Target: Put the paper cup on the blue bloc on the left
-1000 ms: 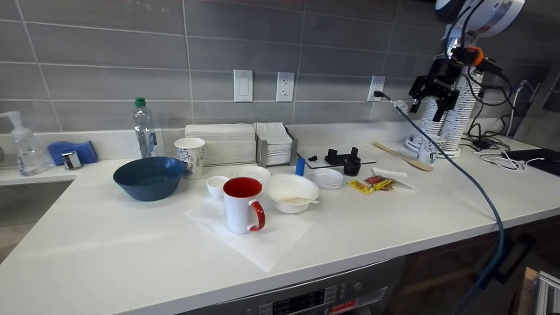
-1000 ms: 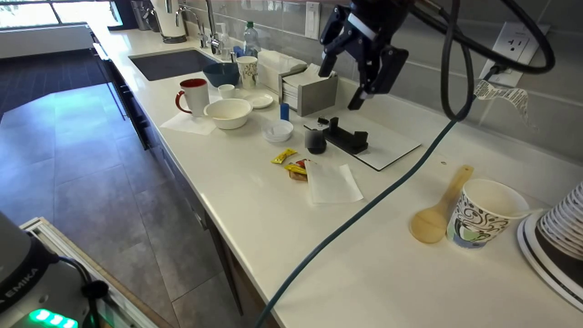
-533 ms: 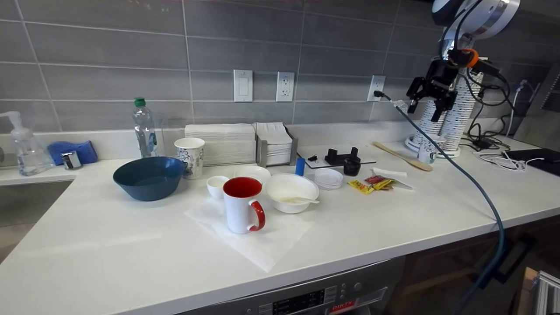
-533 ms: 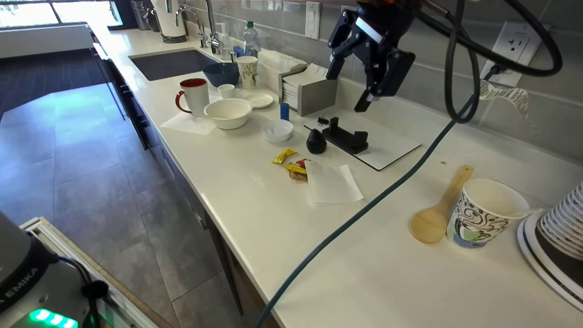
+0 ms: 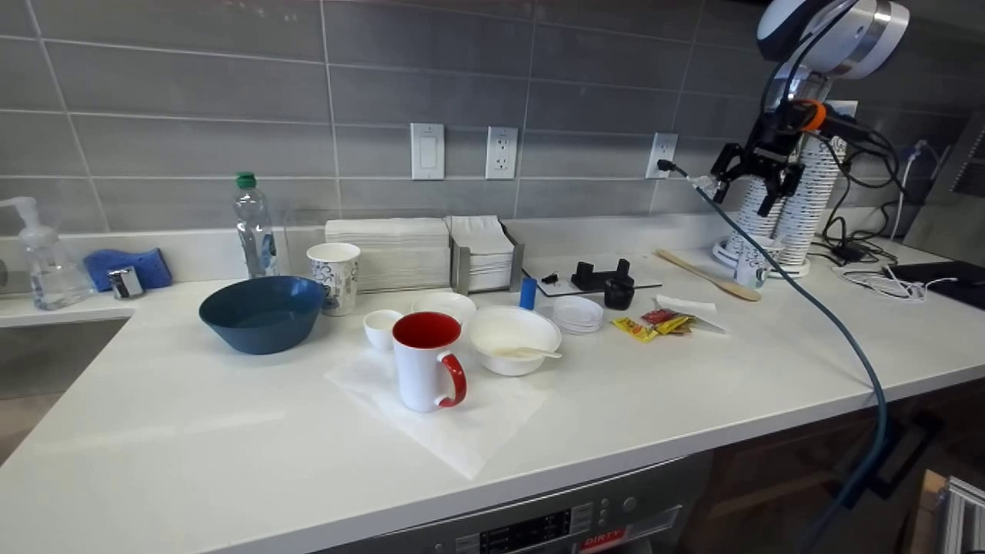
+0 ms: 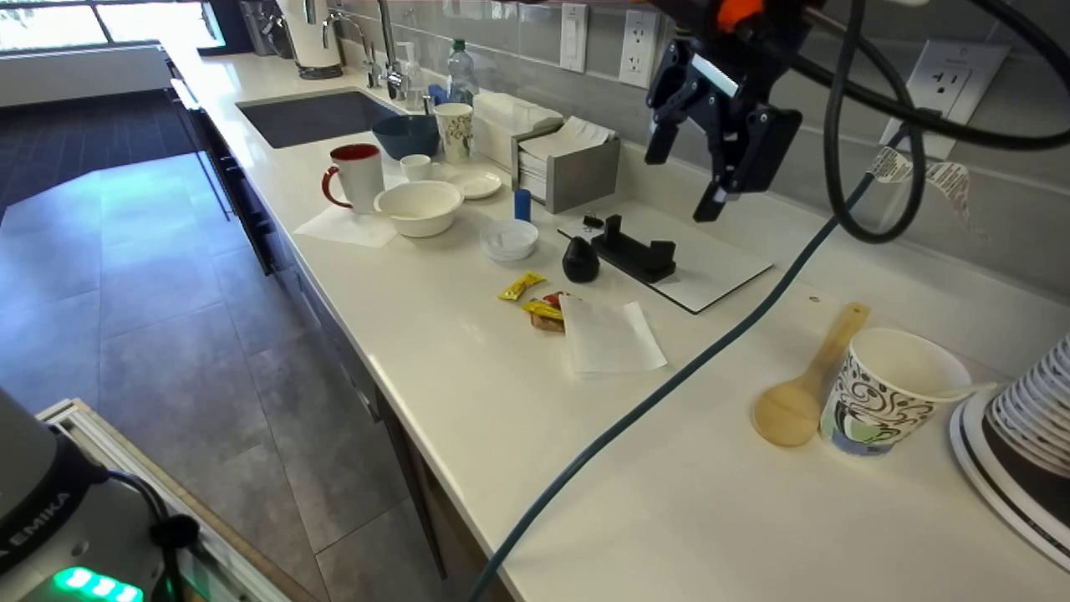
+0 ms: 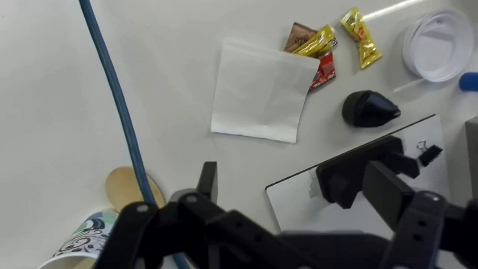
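Gripper [image 6: 684, 180] above the white surface [image 5: 231, 438] — its fingers [image 7: 388, 194] spread wide apart — and well away from the paper cup [image 5: 382, 329]. The cup, small and white, stands upright nearer the surface's back edge than its front, just behind the red-handled mug [image 5: 419, 377]; the blue block [image 5: 528, 293] stands toward that same back edge, just beside the grey napkin holder [image 6: 585, 177].

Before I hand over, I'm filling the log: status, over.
Gripper open, holding nothing. Small white cup upright, not on blue block. Mug and white bowl close by, may crowd approach.
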### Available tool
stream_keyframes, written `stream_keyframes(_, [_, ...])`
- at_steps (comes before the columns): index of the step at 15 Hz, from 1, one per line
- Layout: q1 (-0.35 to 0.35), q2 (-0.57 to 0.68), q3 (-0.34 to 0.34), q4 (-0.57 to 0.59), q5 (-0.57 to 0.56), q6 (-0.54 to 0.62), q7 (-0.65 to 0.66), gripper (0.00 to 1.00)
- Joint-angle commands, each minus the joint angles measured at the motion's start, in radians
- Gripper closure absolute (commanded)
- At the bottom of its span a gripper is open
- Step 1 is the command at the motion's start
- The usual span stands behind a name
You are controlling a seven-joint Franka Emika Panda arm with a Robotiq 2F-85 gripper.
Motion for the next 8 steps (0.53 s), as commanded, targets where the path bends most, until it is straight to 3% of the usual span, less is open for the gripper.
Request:
stream_keyframes(1, [-0.042, 0.041, 0.01, 0.016, -0.029, 0.08, 0.081, 0.0])
stream_keyframes(8, [-0.129, 0.127, -0.008, 0.097, -0.033, 0.064, 0.126, 0.0])
